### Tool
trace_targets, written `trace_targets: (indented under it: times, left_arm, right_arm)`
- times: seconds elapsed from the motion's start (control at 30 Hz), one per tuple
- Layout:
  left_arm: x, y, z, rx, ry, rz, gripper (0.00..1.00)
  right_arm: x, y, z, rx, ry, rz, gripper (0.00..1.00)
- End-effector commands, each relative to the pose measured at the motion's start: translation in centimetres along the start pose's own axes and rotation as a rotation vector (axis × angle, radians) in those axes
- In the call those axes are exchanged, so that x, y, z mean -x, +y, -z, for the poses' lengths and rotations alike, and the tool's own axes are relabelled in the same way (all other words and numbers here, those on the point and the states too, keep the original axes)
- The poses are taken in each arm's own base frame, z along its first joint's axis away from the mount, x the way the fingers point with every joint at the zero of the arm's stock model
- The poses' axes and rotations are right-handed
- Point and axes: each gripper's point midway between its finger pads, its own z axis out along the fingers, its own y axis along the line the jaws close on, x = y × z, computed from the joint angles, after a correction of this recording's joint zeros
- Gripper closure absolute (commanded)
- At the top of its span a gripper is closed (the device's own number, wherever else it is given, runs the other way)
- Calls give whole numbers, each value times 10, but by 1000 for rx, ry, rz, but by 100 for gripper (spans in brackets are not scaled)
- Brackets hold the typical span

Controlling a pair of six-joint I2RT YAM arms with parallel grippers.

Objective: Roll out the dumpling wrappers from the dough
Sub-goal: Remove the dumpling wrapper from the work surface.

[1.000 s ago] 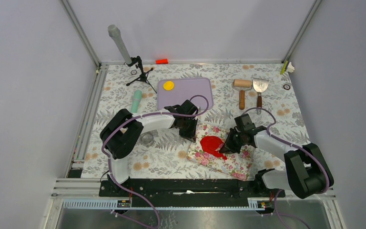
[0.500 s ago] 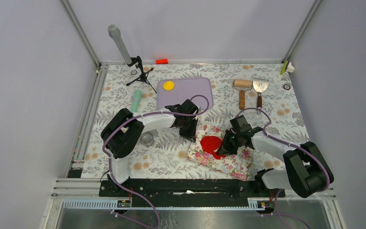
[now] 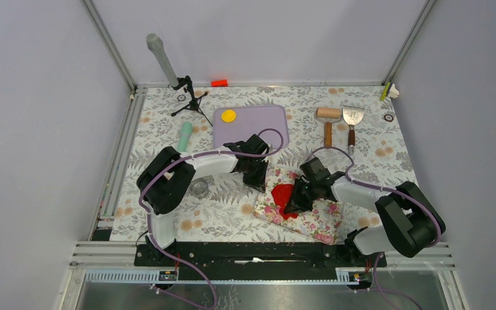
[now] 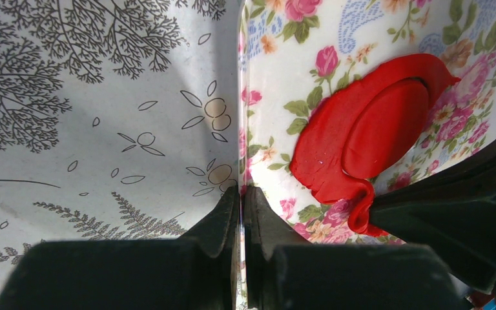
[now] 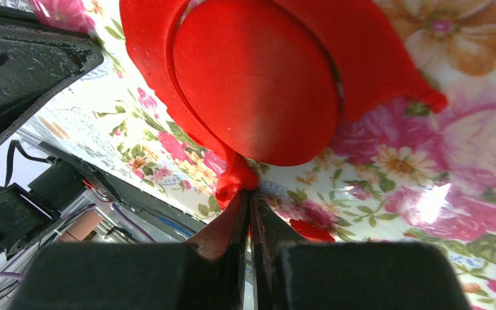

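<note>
The red dough [image 3: 282, 194] lies as a flat sheet on a floral mat [image 3: 316, 219]. A round red wrapper [image 5: 255, 84] sits cut inside the sheet [image 5: 374, 58], and shows in the left wrist view too [image 4: 387, 126]. My right gripper [image 5: 248, 194] is shut on the sheet's ragged near edge, which is bunched and lifted at the tips. A small red scrap [image 5: 310, 229] lies beside it. My left gripper [image 4: 242, 190] is shut on the mat's left edge [image 4: 265, 97]. A yellow wrapper [image 3: 228, 115] lies on the purple board [image 3: 258, 126].
A wooden roller [image 3: 327, 120] and a metal scraper [image 3: 352, 119] lie at the back right. A pale green tool [image 3: 185, 135] and a clear round cutter [image 3: 199, 188] lie at the left. A small tripod [image 3: 190, 98] and a red-orange block [image 3: 219, 82] are at the back.
My right gripper has moved left across the mat with the dough's edge pinched. The left gripper has held still on the mat.
</note>
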Motion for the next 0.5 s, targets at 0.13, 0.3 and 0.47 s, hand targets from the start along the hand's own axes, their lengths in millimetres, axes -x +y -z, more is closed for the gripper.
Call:
trace_targets:
  times: [0.13, 0.3, 0.47]
  left_arm:
    - [-54, 64, -27, 220, 162, 10, 100]
    - [-51, 62, -24, 219, 141, 9, 100]
    - [-52, 62, -25, 218, 150, 7, 100]
  right_arm:
    - [-4, 9, 4, -4, 25, 59, 91]
    - [-8, 9, 16, -2, 1, 79, 89]
    - [-4, 10, 24, 6, -46, 117, 88]
